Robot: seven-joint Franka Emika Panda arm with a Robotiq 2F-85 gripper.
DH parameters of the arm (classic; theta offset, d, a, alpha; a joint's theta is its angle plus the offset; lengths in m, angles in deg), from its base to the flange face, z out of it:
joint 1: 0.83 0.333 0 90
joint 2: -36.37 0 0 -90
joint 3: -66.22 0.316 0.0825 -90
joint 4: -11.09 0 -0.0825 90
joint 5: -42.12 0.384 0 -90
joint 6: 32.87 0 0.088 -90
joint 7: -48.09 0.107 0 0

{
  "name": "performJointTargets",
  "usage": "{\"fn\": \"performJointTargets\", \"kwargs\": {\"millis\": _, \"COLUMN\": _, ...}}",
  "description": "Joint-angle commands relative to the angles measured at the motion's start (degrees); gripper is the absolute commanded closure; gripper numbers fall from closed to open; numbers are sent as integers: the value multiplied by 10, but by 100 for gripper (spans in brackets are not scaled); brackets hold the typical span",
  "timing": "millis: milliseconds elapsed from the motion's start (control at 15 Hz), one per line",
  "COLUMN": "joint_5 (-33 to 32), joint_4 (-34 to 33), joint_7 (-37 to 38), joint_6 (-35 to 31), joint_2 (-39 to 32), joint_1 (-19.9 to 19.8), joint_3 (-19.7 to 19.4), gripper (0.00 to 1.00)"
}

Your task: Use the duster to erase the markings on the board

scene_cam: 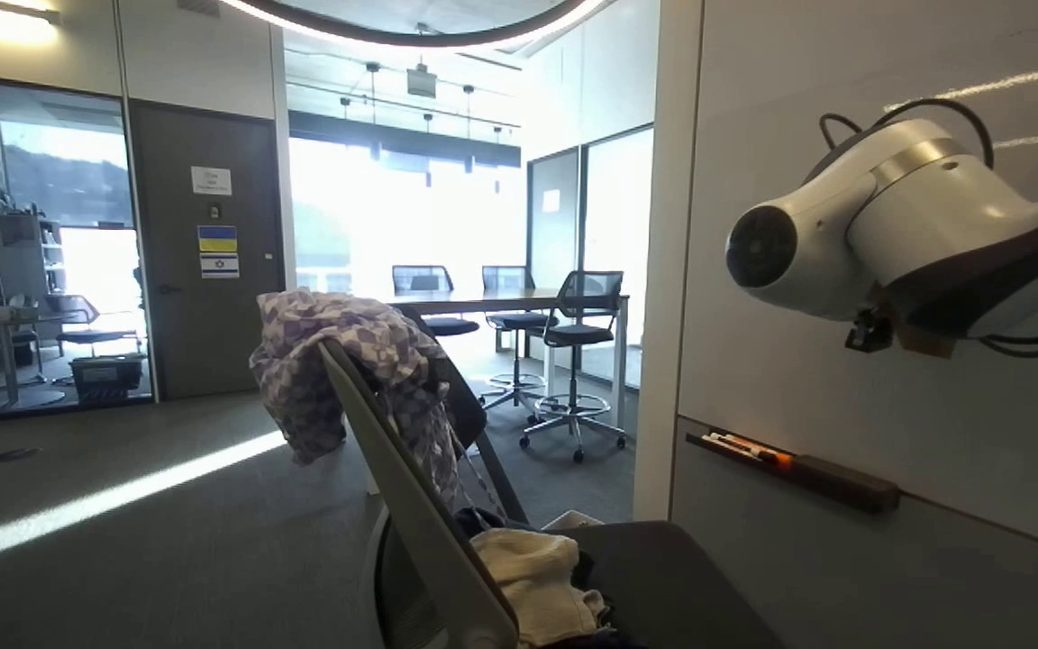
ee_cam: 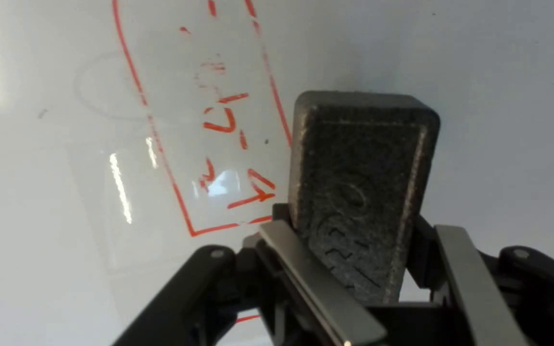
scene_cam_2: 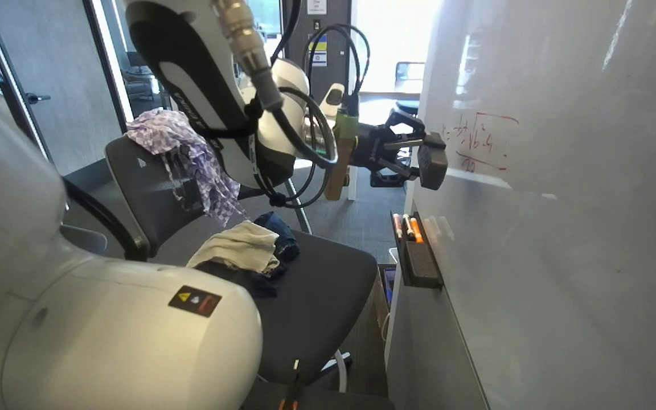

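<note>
The hand (ee_cam: 351, 230) grips the duster (ee_cam: 363, 158), so that part looks done, but the red markings (ee_cam: 221, 127), at ten o'clock from it in the wrist view, still need rubbing off the white board (scene_cam_2: 578, 228).

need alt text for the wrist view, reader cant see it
A gripper holds a dark grey duster in front of a glossy white board. Red handwritten markings, some strokes faded or broken, show to the left of the duster.
</note>
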Motion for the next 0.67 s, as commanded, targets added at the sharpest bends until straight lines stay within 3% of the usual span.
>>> {"fn": "performJointTargets", "kwargs": {"millis": 0, "joint_5": -3, "joint_4": -33, "joint_7": 95, "joint_6": 78, "joint_2": -88, "joint_1": -11, "joint_3": 21, "gripper": 69}}
{"fn": "performJointTargets", "kwargs": {"millis": 333, "joint_5": -22, "joint_4": -51, "joint_7": 234, "joint_6": 168, "joint_2": -165, "joint_1": -33, "joint_3": 11, "gripper": 69}}
{"fn": "performJointTargets", "kwargs": {"millis": 600, "joint_5": -29, "joint_4": -69, "joint_7": 302, "joint_6": 206, "joint_2": -180, "joint_1": -51, "joint_3": 6, "gripper": 69}}
